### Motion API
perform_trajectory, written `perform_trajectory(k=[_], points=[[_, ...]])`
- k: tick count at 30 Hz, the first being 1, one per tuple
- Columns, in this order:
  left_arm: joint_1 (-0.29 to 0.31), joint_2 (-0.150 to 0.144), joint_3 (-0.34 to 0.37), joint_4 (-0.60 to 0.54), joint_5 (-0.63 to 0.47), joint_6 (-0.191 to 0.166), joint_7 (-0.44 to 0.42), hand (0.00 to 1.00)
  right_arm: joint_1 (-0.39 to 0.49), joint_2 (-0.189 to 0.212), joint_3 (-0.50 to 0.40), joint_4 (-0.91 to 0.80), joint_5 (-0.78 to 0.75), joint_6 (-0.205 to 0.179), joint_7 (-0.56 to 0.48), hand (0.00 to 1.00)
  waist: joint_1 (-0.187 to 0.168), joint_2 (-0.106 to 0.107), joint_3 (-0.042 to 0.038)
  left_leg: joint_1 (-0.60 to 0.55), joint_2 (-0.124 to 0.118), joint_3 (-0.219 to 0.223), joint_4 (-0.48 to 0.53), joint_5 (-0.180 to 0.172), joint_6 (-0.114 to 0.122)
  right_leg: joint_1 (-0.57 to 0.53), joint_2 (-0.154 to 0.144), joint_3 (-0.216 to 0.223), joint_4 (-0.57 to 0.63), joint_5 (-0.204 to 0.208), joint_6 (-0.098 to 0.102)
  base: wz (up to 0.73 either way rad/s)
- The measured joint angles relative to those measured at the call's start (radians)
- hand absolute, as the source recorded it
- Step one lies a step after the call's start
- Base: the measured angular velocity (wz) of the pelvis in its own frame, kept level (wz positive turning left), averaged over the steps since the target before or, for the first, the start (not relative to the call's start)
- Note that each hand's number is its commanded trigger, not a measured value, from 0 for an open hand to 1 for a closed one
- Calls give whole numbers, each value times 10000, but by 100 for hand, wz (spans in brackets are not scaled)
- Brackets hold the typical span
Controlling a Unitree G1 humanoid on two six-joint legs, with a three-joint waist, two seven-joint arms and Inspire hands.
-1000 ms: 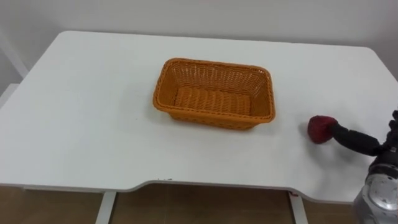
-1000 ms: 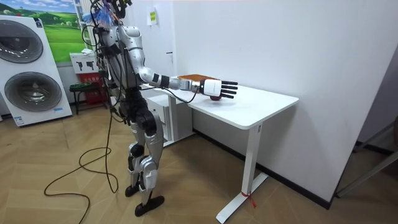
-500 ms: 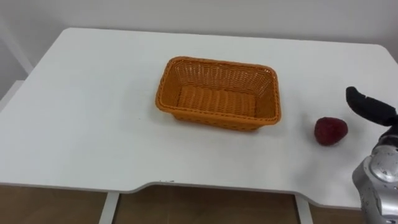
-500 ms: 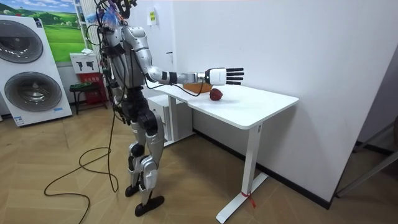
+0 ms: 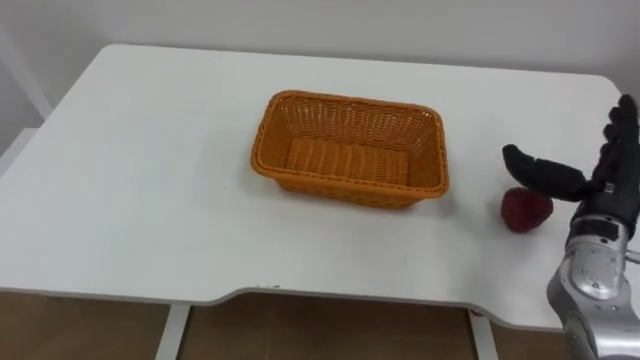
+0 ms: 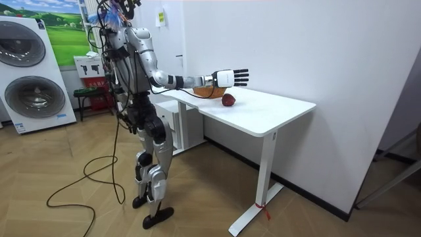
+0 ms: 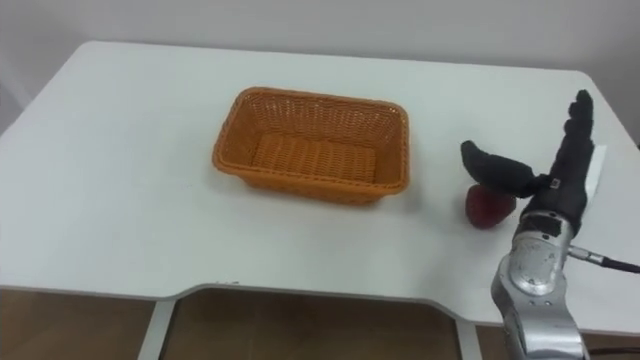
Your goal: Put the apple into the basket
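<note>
A dark red apple (image 5: 524,210) lies on the white table (image 5: 150,200), to the right of an empty orange wicker basket (image 5: 345,150). My right hand (image 5: 603,170) hovers open just above and to the right of the apple, with straight fingers pointing away from me and the thumb reaching out over the fruit. It holds nothing. In the right eye view the apple (image 7: 487,207) sits partly under that thumb, beside the right hand (image 7: 570,160) and right of the basket (image 7: 312,145). In the room view I stand at the table's long front side with the right hand (image 6: 227,78) stretched out above the apple (image 6: 228,100).
The table's right edge (image 5: 625,120) runs well to the right of the apple. Wide bare tabletop lies left of the basket. In the room view, a washing machine (image 6: 33,72) stands at the left wall and a white cabinet (image 6: 177,125) sits under the table.
My right hand came up from beside the apple and now hangs over it with fingers raised. The apple stays on the table.
</note>
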Motion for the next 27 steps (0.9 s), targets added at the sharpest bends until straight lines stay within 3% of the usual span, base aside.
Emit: perform_trajectory(k=[8,16,24,25,26,27], points=[[-46,5,-9,-13,0,36,-49,0,14,1,240,180,-136,87,602,0,-3,-4,-8,-10,-4,-50,4,0,0,22,1,-51,-24,0,0,1],[-18,42,0,-10,-7,-26,-328,0,50,15,263,2038,-444,109,1176,0,-26,-11,-19,28,-8,-96,77,2,-1,105,-13,-106,-18,0,0,1],[-88,41,56,-21,5,-2,-285,0,49,19,202,2780,-437,190,1508,0,-28,-19,-37,2,-13,-115,149,1,-1,111,-29,-176,-21,1,-1,1],[-92,41,56,-24,3,-2,-259,0,50,20,202,2815,-417,182,1513,10,-34,-18,-42,0,-15,-130,156,1,-1,123,-31,-187,-25,1,-1,4],[-94,41,57,-26,2,-2,-241,0,51,20,202,2851,-410,176,1514,100,-39,-17,-44,2,-18,-141,159,1,-1,136,-32,-197,-26,1,-1,0],[-90,41,57,-26,1,-2,-198,0,59,20,202,2906,-414,172,1522,100,-41,-18,-57,17,-21,-151,161,1,-1,160,-34,-204,-26,1,-2,3]])
